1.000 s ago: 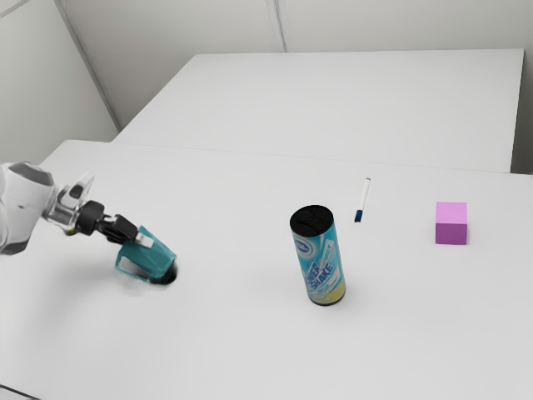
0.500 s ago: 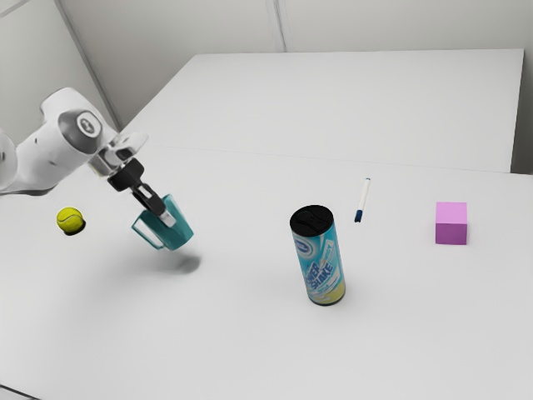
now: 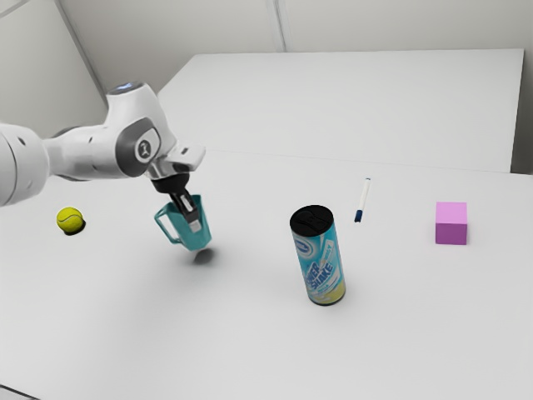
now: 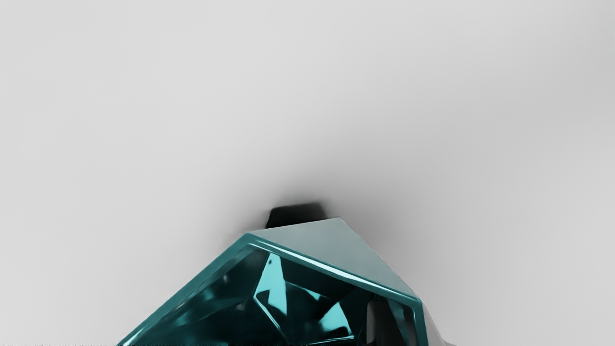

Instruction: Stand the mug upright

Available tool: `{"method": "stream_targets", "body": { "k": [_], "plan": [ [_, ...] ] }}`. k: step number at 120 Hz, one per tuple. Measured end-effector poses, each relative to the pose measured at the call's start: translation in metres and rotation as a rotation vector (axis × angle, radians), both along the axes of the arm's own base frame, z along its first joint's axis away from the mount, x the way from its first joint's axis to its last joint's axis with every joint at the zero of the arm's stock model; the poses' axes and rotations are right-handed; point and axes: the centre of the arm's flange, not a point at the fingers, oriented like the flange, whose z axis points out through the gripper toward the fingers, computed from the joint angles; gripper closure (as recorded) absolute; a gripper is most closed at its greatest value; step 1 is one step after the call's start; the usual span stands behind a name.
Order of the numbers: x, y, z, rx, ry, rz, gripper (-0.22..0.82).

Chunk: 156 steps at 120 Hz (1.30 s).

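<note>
Exterior view: the glossy teal faceted mug [image 3: 198,237] is clamped by its wall in the black two-finger pincer [image 3: 194,223], a sensible hold, since stiff, slippery sides are suggested.

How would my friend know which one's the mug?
Find the white robot arm reaching in over the table from the exterior view's left. Its black gripper holds the mug: teal, tilted, and, unlike the tall printed can nearby, it has a handle.
</note>
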Motion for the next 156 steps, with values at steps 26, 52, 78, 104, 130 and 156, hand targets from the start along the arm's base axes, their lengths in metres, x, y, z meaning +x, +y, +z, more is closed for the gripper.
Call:
{"method": "stream_targets", "body": {
  "k": [26,52,78,104,130,156],
  "plan": [
    [-0.012,-0.019,-0.012,0.029,-0.042,0.034,0.78],
    [-0.016,-0.029,-0.026,0.040,-0.067,0.076,0.78],
    [-0.019,-0.035,-0.035,0.067,-0.082,0.097,0.78],
    [-0.020,-0.040,-0.045,0.080,-0.084,0.124,0.78],
    [-0.019,-0.039,-0.050,0.083,-0.086,0.159,0.78],
    [-0.021,-0.041,-0.052,0.077,-0.081,0.179,0.65]
  ]
}}
